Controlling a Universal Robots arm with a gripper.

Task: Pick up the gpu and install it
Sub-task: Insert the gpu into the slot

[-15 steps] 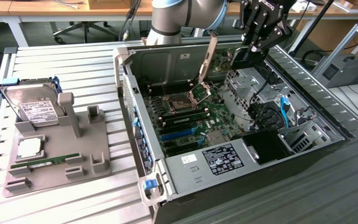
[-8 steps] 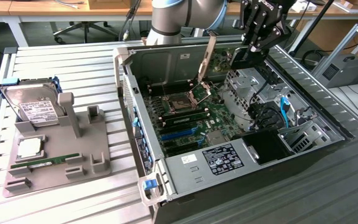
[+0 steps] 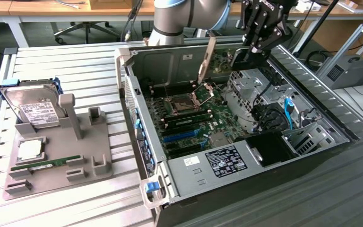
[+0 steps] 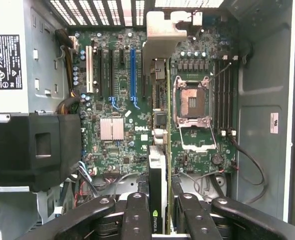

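**Exterior view:** The claw (image 3: 252, 49) is hanging over the far part of the open computer case (image 3: 159, 61) and is clamping the gpu (image 3: 207, 59). The card is standing on edge above the motherboard (image 3: 188, 118), with its silver bracket toward the exterior view's left. On the slatted surface (image 3: 68, 61), at the exterior view's left, a grey holder (image 3: 93, 142) is carrying the hard drive (image 3: 33, 106) and the RAM stick (image 3: 46, 163).

**Wrist view:** The claw (image 4: 161, 200) is gripping both faces of the gpu (image 4: 156, 170). The card is showing edge-on over the motherboard (image 4: 112, 160), between the blue slot (image 4: 133, 75) and the CPU socket (image 4: 192, 102).
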